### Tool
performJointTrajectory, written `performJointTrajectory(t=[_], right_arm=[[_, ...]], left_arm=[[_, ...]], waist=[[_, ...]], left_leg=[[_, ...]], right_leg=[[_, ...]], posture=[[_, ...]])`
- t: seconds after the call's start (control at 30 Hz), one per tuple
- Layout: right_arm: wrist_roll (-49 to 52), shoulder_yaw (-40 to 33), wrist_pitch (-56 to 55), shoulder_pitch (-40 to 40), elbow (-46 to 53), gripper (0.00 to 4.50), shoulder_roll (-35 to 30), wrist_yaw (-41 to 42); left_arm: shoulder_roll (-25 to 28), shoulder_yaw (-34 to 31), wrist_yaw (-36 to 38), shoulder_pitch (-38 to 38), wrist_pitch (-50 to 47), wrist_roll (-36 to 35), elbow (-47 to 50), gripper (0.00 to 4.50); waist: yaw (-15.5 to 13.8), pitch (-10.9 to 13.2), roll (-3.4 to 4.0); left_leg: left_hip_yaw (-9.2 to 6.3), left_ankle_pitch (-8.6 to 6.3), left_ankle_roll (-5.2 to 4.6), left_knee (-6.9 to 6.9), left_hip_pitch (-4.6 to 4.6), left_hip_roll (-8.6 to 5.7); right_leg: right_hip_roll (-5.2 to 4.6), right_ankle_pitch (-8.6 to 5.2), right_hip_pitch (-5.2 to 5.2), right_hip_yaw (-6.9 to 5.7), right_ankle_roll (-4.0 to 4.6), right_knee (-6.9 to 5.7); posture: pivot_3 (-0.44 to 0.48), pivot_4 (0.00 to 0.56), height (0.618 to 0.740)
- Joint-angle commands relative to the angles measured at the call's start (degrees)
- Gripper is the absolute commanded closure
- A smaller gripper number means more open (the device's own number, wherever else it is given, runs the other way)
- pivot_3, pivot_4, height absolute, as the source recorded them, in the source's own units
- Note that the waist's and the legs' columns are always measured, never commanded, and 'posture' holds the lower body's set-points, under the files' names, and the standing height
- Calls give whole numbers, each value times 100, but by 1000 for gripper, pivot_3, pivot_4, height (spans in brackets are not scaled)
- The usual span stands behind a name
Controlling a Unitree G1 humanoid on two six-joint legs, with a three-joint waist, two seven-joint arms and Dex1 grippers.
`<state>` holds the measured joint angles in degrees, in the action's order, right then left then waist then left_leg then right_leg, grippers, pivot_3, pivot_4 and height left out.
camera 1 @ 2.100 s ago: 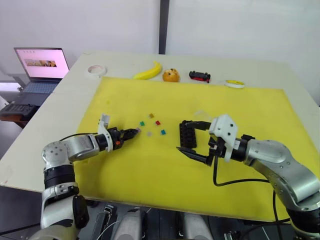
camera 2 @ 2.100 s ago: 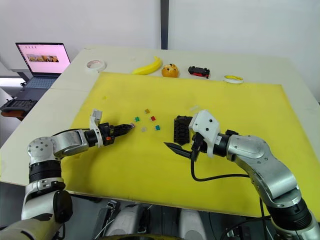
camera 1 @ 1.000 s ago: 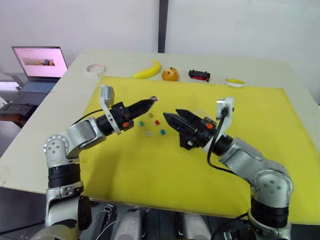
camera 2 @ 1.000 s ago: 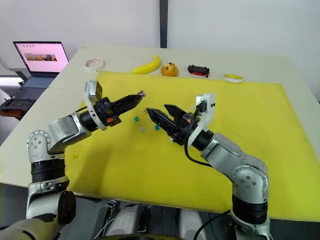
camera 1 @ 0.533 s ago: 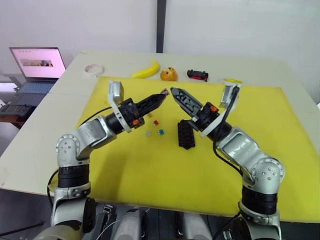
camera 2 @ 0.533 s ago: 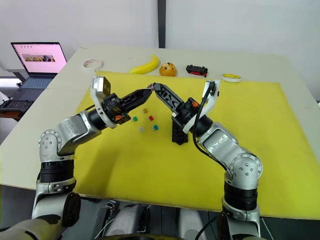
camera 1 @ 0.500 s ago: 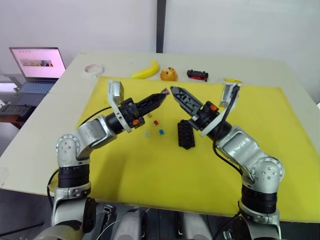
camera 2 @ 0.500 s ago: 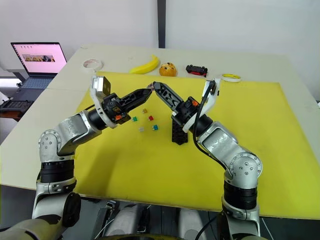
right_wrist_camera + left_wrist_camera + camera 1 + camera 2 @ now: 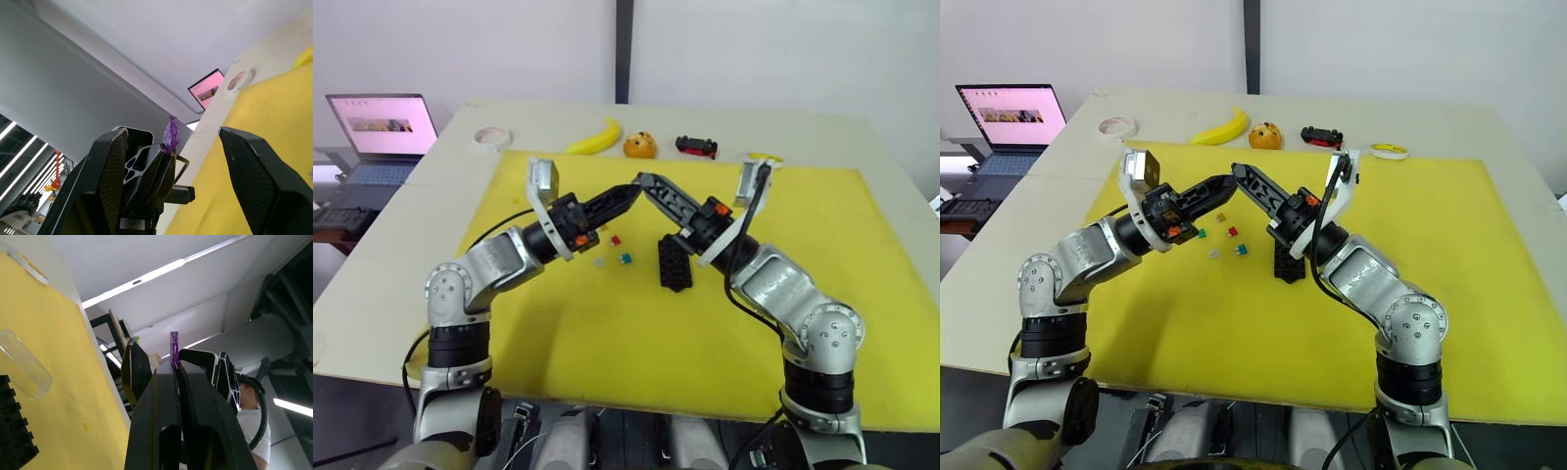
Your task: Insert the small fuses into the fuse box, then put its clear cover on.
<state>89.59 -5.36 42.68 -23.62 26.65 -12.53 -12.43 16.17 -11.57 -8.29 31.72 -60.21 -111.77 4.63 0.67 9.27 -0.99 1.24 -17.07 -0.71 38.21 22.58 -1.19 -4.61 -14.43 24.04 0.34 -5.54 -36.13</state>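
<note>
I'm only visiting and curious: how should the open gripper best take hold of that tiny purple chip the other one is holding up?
Judging by its pose, grip the purple fuse by its free tip sticking out beyond the left gripper, flat faces between the right gripper fingers.

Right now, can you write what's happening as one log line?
left gripper: shut on purple fuse | right gripper: open, beside it | fuse box: on mat
</note>
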Motion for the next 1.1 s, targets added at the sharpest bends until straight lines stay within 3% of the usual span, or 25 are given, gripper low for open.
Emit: performJointTrajectory(t=[0.03,0.53,0.63,0.77,1.1], right_arm=[[36,-14,-107,-46,83,1868,-57,101],[-2,41,-140,-49,24,1868,-177,193],[-8,48,-139,-60,41,2616,-191,221],[39,62,-144,-65,78,4446,-182,233],[305,5,-202,-46,175,4481,-192,137]], left_arm=[[13,-8,97,42,45,-123,147,4500],[49,42,156,43,10,-123,142,4500],[56,66,168,34,7,-123,146,4500],[37,110,137,36,21,-123,106,4500],[255,257,164,23,59,-121,41,4500]], waist=[[0,0,0],[-1,0,0],[-1,0,0],[0,0,0],[1,1,0]], left_leg=[[0,0,0,0,0,0],[0,0,0,0,0,0],[0,0,0,0,0,0],[0,0,0,0,0,0],[-1,0,-1,0,0,1]], right_leg=[[0,0,0,0,0,0],[-1,0,0,0,0,1],[-2,0,0,0,0,1],[-2,0,0,0,0,1],[-3,0,0,0,1,2]], posture=[[0,150,740],[0,150,740],[0,150,740],[0,150,740],[0,150,740]])
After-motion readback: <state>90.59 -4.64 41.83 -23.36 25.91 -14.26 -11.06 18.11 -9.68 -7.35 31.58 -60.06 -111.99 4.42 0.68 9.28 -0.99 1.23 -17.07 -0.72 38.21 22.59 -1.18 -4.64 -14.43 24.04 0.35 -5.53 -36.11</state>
